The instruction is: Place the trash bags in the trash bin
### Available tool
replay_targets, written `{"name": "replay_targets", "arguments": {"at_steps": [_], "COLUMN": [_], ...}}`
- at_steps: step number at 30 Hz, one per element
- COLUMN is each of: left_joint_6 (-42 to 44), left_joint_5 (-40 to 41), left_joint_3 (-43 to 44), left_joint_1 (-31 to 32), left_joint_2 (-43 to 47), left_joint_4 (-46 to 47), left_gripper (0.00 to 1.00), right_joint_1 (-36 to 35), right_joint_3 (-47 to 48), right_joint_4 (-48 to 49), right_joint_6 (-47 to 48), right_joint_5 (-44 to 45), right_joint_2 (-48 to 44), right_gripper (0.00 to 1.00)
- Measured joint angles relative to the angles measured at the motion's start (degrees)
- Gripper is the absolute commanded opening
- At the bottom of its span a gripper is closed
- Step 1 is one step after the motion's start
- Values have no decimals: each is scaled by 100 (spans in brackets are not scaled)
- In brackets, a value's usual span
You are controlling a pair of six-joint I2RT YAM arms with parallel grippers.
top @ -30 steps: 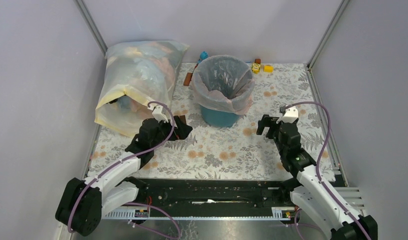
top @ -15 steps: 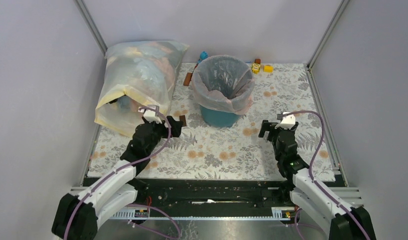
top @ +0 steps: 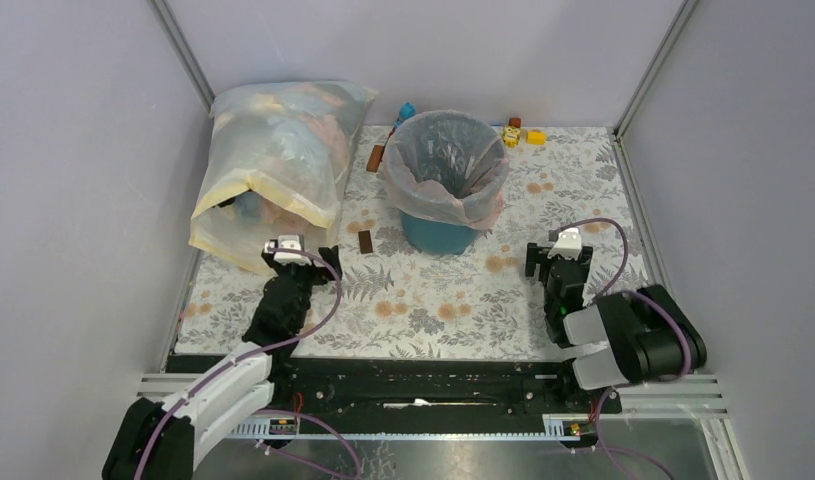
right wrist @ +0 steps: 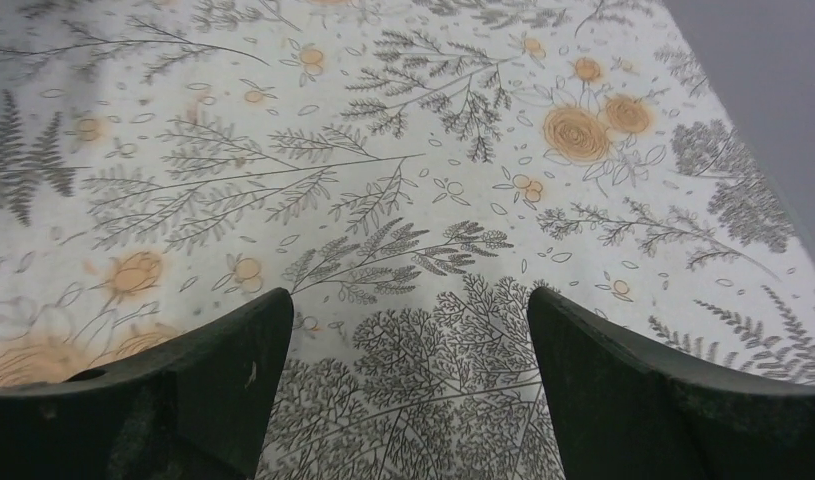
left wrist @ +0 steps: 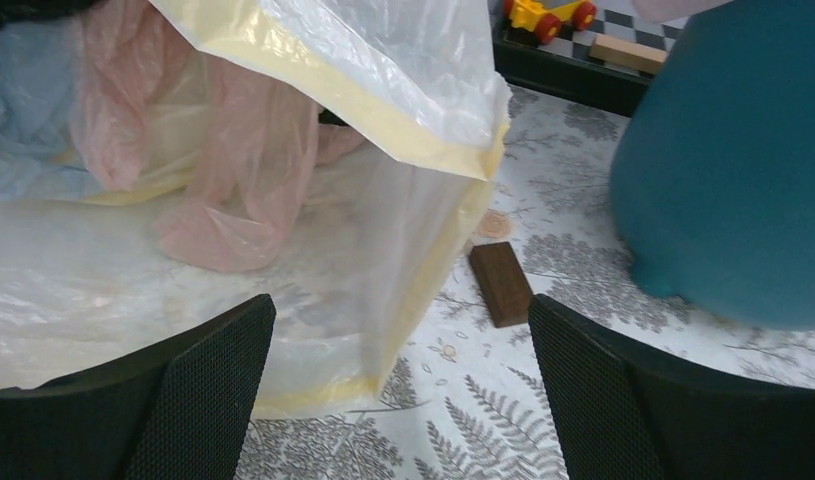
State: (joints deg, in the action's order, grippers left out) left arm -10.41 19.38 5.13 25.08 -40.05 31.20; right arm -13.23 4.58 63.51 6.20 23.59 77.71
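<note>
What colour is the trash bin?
The trash bin is teal blue, clearest in the left wrist view.

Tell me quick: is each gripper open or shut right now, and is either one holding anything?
Left gripper: open, holding nothing.
Right gripper: open, holding nothing.

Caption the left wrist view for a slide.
Open left gripper facing the clear sack, wooden block and teal trash bin alongside.
</note>
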Motion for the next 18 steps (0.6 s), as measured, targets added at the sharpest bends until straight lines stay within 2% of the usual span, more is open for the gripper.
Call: {"name": "replay_targets", "arguments": {"at_steps": [4, 9, 13, 16, 18], "left_joint_6": [321, 363, 461, 570, 629], "left_joint_5": [92, -243, -461, -592, -728], "left_joint_3": [160, 619, 671, 435, 238], "left_joint_1": [-160, -776, -1117, -1248, -1425], "left_joint_2": [-774, -1550, -1681, -2022, -2579], "left_joint_4": [468, 501, 680, 1451, 2041], "left_gripper": [99, 99, 99, 99, 98], "right_joint_1": [389, 546, 553, 553, 553], "right_joint_3": [144, 461, 509, 509, 509], "right_joint_4": [1008, 1071, 1106, 1104, 1104], "right_joint_6": [-136, -291, -352, -369, -372], "right_joint_5": [-83, -131, -179, -184, -184], "right_joint_2": [1196, 1224, 1217, 1217, 1217], "right_gripper": [100, 100, 100, 100, 100]}}
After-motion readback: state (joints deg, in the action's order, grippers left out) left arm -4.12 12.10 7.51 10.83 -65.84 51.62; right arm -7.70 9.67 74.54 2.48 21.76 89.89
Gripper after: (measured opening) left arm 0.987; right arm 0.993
